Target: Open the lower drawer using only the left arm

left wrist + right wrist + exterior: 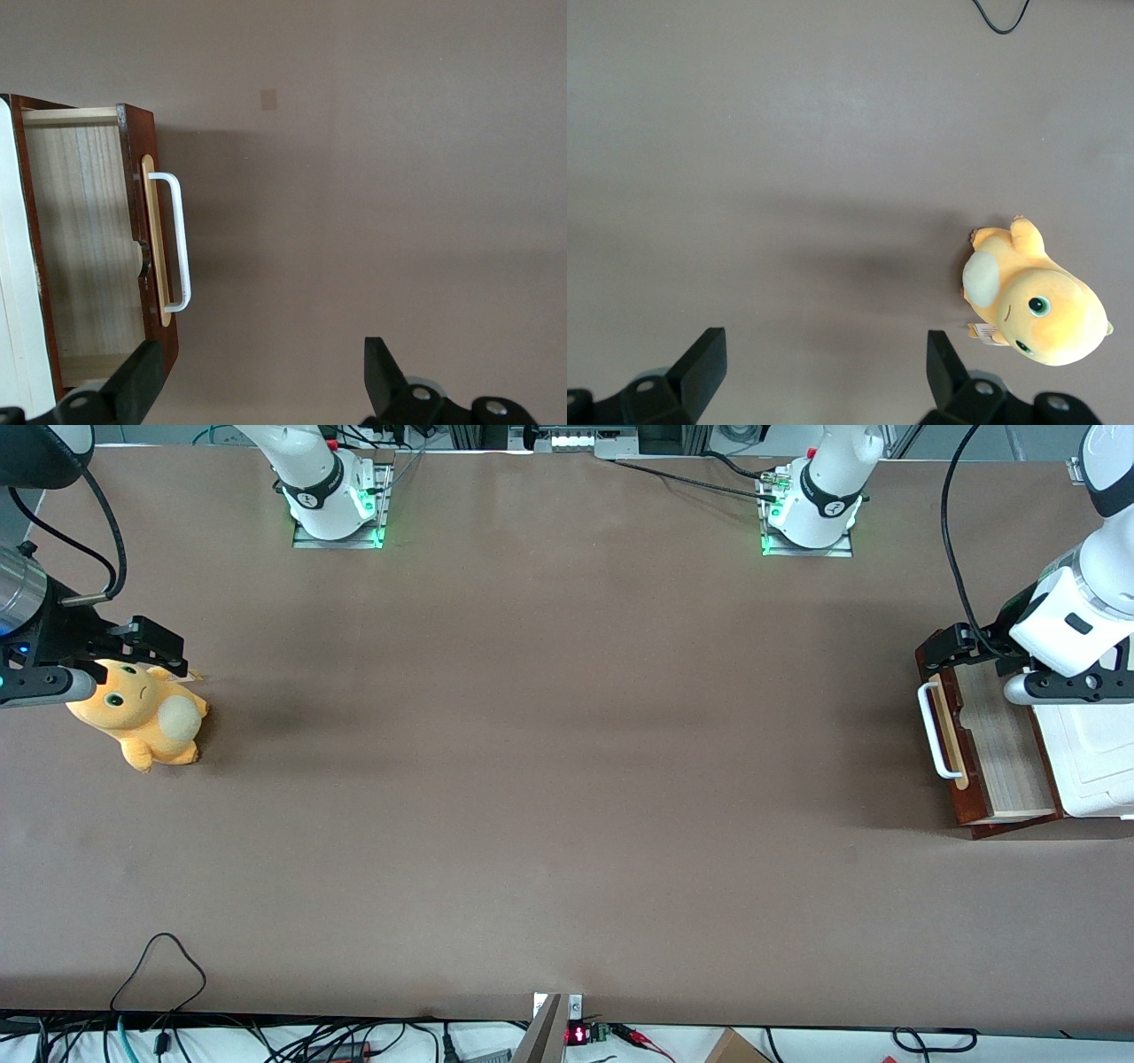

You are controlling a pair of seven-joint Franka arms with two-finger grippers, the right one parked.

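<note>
The lower drawer stands at the working arm's end of the table. It is pulled out, and its pale wood interior shows. Its dark reddish-brown front carries a white loop handle on a pale strip. The left arm reaches over the drawer. My gripper hovers open above the end of the drawer front farther from the front camera. Nothing is between its fingers, and they are apart from the handle.
The cabinet's white top lies above the drawer. An orange plush toy lies at the parked arm's end. Two arm bases stand along the table edge farthest from the front camera. A black cable loop lies near the front edge.
</note>
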